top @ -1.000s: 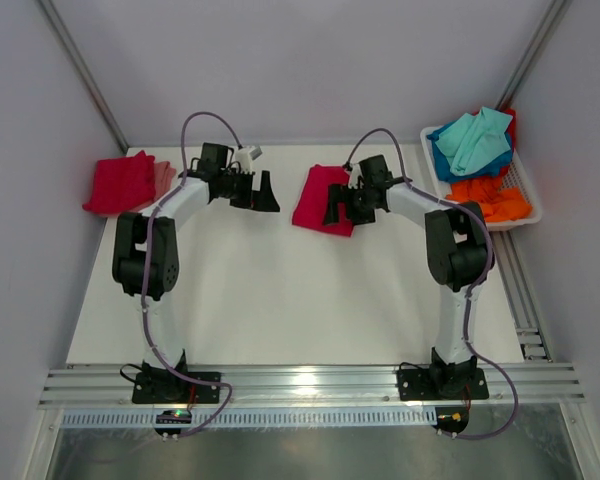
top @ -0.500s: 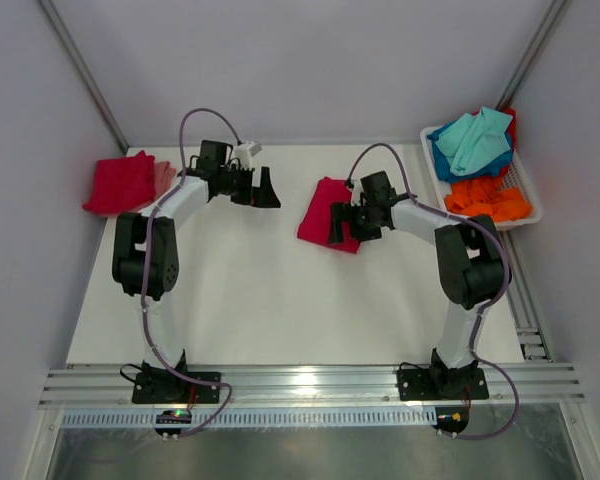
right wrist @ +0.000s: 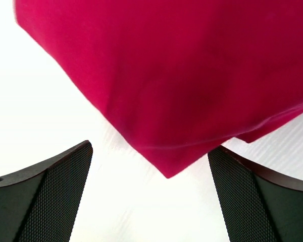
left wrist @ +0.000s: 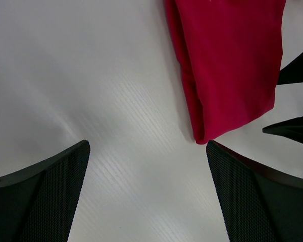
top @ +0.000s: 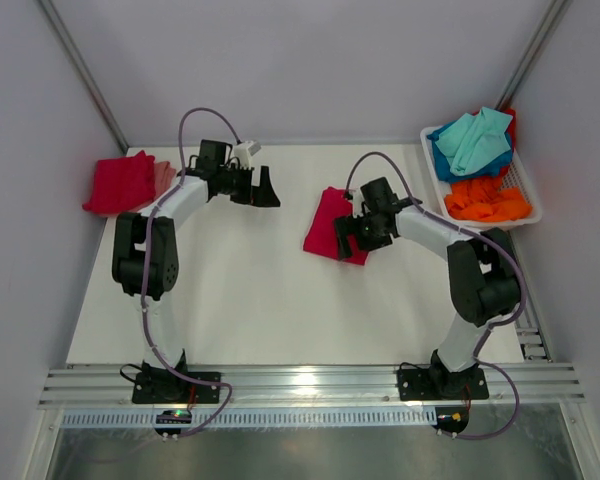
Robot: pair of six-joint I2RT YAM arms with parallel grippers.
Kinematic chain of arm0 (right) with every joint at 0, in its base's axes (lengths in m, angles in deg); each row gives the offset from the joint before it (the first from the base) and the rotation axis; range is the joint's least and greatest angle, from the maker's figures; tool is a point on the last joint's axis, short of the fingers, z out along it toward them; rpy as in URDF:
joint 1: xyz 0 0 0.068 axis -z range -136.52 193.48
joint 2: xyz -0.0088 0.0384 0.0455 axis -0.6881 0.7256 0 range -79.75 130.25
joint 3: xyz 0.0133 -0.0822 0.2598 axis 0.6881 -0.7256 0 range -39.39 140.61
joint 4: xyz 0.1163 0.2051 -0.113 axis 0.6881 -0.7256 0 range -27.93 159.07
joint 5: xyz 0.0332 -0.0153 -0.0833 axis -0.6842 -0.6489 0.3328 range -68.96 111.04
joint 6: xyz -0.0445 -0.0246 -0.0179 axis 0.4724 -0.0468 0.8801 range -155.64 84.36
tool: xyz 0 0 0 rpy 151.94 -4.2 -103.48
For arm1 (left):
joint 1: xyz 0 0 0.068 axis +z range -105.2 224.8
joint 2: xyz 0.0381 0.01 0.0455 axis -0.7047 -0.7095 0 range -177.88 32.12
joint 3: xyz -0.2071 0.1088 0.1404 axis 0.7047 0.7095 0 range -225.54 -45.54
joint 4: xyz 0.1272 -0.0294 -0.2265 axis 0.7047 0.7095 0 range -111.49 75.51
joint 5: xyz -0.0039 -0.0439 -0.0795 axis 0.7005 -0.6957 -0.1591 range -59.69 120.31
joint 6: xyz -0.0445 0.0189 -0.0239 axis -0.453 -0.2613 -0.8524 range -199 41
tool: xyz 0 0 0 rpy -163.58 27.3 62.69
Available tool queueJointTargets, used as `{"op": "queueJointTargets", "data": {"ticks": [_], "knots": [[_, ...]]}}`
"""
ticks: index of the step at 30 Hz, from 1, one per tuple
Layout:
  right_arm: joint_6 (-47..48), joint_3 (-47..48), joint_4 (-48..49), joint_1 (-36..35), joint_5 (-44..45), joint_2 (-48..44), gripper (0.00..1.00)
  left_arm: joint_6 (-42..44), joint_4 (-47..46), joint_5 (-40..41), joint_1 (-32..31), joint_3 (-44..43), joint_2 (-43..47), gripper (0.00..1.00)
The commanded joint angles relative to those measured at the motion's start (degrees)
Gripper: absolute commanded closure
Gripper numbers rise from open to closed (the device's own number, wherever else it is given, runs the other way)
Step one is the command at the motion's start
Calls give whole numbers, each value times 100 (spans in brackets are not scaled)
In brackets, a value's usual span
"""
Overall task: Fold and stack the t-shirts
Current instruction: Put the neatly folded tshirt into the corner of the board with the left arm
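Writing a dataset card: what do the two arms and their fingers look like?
Both the left arm and right arm have white links, black joints and a looping purplish cable. Their fingers are black, broad, with a fine grid texture.

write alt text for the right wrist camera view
A folded crimson-red cloth t-shirt fills the upper part of the view, with one corner pointing down over the white table. The black textured jaws of the right gripper stand wide open at the two bottom corners, one on either side of that corner.
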Motion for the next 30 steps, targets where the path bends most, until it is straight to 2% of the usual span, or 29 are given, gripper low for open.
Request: {"op": "queueJointTargets", "data": {"ticks": [1,8,14,16,24,30], "knots": [[616,647,-448,-10,3,-455,1,-28,-192,-63,41,-228,44,1],[1039,1536,-1082,-10,555,-622,0,-37,-148,-90,41,-193,184,1],[820,1634,-960,-10,1803,-763,1,-36,-166,-581,41,-350,9,1],[741,1546,-906,-10,2234,-614,1,-194,-131,-853,41,-535,-289,1],[679,1159,-274,-10,2884,19,1,-1143,-368,-1750,41,-1545,-1476,1],[618,1475,-221,-2,3430,914,1,-1548,-667,-2111,41,-1661,-1916,1]]}}
